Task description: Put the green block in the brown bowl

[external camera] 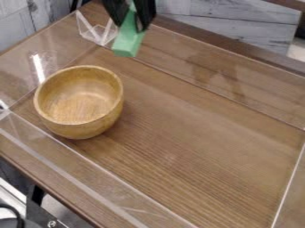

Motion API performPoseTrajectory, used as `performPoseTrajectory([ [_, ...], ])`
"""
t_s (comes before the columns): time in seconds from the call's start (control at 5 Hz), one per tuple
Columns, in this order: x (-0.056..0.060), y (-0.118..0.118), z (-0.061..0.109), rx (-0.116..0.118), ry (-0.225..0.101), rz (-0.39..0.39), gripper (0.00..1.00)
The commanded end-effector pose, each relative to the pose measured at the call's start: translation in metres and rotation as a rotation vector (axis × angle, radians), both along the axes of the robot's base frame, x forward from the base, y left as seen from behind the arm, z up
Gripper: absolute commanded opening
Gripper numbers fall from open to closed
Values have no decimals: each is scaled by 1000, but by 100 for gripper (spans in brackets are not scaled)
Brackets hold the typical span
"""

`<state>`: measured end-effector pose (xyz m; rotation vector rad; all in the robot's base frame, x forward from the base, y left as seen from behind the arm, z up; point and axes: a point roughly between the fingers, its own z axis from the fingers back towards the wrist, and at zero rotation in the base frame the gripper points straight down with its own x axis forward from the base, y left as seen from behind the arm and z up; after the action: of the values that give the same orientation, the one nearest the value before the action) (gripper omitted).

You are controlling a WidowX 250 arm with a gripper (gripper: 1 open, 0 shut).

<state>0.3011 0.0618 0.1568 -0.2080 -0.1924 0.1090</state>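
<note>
At the top edge of the view we see the claw, dark and partly cut off by the frame, pointing steeply downward. It is clenched on the green block: the block's upper end sits between the dark fingers, and the rest of the bar hangs below them, tilted a little off upright. The block is bright green, flat and elongated, and it is held in the air above the far part of the counter, touching nothing but the claw.

Just to the left of the block we see a small clear plastic piece, folded into a V-like shape, standing near the far rim of the work area. Whether the block overlaps it or merely hangs beside it, we cannot tell.

Further out, toward the near left, the brown bowl rests upright on the counter. It is round, honey-coloured wood with thick walls and visible grain, and its inside holds nothing. The bowl lies well apart from the block, below and to the left of it in the picture.

The counter has a brown wood-grain top. Low transparent walls run around it, catching reflections along the edges.
</note>
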Motion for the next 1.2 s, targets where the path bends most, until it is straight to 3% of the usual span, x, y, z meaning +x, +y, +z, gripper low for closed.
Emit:
performPoseTrajectory([
  [0.0,12,-5,1,16,-70,-41,0],
  [0.4,25,-18,-23,19,-106,-120,0],
  [0.8,29,-29,-41,29,-124,-184,0],
  [1.0,16,-14,-38,27,-124,-135,0],
])
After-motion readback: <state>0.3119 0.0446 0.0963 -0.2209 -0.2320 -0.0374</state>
